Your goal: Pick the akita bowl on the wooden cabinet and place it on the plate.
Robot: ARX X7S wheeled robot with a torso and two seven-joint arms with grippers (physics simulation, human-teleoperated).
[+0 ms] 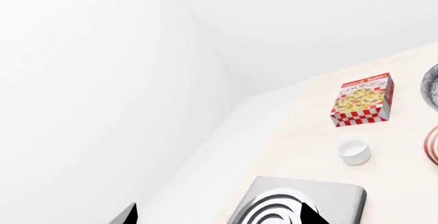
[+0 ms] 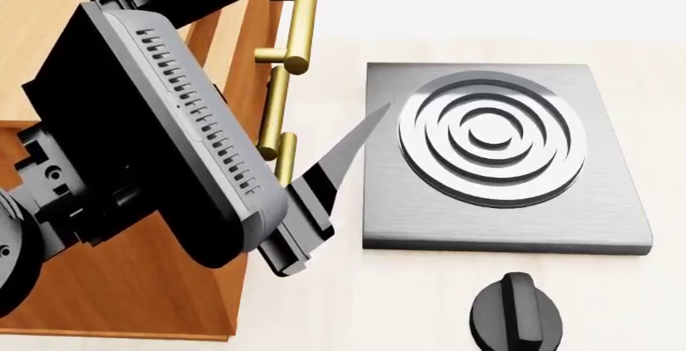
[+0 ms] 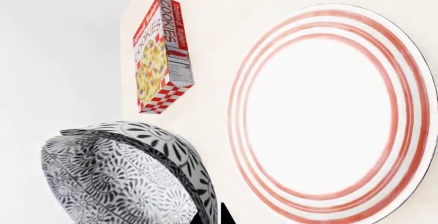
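Over on the left, the wooden cabinet (image 2: 140,303) stood with its brass handles (image 2: 304,22) facing the grey burner (image 2: 600,206). The robot's left arm hung in front of it, taking no part. The left gripper (image 1: 217,218) was spread wide with nothing between its fingertips, pointing down past the burner's corner toward a small white cup (image 1: 354,150). No bowl showed on the bit of cabinet top I could see.

Further right was the real business. The akita bowl (image 3: 116,178) was off the cabinet and up at the right gripper (image 3: 215,216), tipped on a slant so its netted outside and rim showed together. Only the dark fingertips showed, right at the bowl's rim. I took the right gripper to be closed on that rim, though the contact itself was mostly out of sight.

The plate (image 3: 329,106) lay flat and bare on the pale table, just beside the bowl and not beneath it. A cookie box (image 3: 161,55) lay on the table near the bowl, clear of the plate's ringed rim.

The bowl is round, so no long axis mattered, only its tilt. My guess was that the right arm, much the nearer, needed a short sideways carry toward the plate's middle, away from the box. It would then need to level the bowl and lower it.
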